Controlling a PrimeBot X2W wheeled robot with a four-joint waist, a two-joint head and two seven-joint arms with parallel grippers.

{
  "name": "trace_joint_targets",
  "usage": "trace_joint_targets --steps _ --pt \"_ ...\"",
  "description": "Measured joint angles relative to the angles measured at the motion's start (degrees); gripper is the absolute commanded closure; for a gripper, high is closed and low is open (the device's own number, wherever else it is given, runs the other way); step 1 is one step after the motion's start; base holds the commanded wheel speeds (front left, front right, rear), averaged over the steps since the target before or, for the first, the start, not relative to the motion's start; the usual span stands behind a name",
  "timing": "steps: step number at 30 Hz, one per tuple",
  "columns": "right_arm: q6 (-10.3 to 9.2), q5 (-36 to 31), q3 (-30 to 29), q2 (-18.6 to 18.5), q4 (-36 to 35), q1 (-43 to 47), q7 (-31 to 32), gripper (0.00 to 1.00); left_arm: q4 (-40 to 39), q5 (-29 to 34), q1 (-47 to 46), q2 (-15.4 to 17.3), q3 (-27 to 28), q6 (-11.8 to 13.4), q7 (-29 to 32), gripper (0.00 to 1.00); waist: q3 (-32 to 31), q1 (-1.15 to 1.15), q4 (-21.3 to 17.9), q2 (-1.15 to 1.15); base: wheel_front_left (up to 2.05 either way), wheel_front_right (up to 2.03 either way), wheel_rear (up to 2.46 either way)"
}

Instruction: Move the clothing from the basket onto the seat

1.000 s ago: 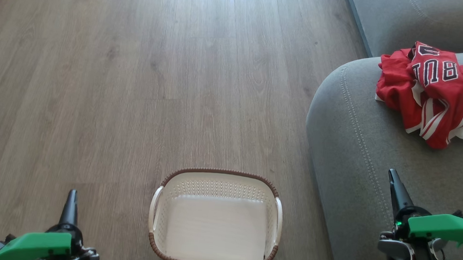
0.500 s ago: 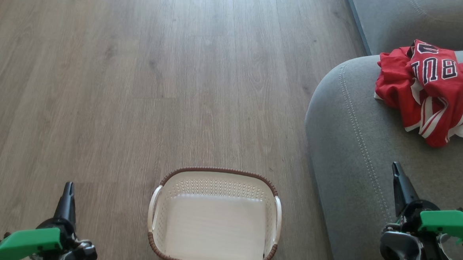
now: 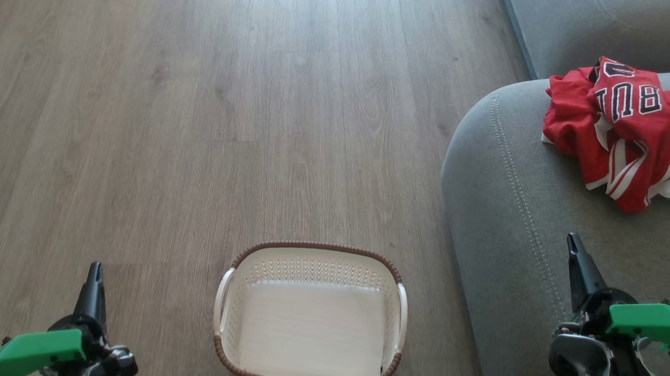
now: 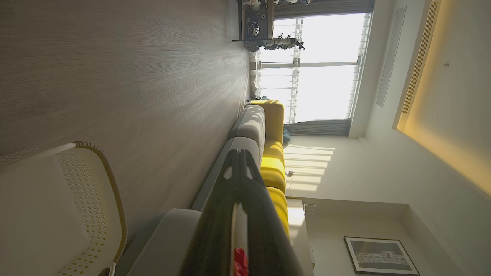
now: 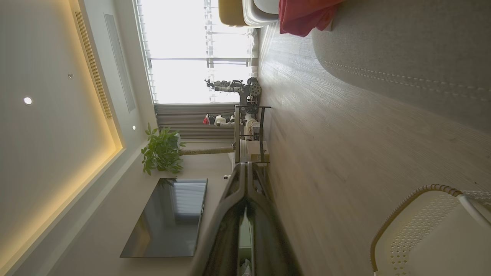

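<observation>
At 6 o'clock in the head view, the basket (image 3: 314,249) stands on the wooden floor (image 3: 201,118). Its pale bottom is fully visible between the perforated walls. The clothing (image 3: 619,128) lies at 2 o'clock as one crumpled red heap with white trim, and the black letters with white outline face upward. It rests on the seat (image 3: 517,220), which takes the side from 1 to 5 o'clock and turns its rounded edge with the double stitching toward the basket. The heap is well apart from the basket.

The left gripper (image 3: 95,268) is at 7 o'clock, over the floor and beside the basket without touching it. Its two dark fingers are pressed together and point to 12 o'clock, and nothing is between them. The right gripper (image 3: 572,240) is at 4 o'clock, over the seat. Its fingers are also pressed together on nothing, and it is apart from the clothing.

From the left wrist, the joined fingers rise from 6 o'clock, the basket is at 8 o'clock, and yellow cushions (image 4: 273,165) lead toward a bright window (image 4: 326,69) at 1 o'clock. From the right wrist, the fingers meet at their tip, the basket is at 4 o'clock, the clothing is at 12 o'clock, a plant (image 5: 161,151) is at 9 o'clock and a dark screen (image 5: 168,218) is at 7 o'clock.
</observation>
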Motion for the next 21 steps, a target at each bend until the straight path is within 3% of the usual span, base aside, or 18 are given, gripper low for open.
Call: trace_joint_targets --steps 21 --pt "0.0 1.0 0.85 -0.66 -0.02 0.0 -0.66 1.0 0.0 0.0 -0.01 -0.01 0.04 0.0 0.0 1.0 0.0 0.0 0.0 0.0 0.0 0.0 0.0"
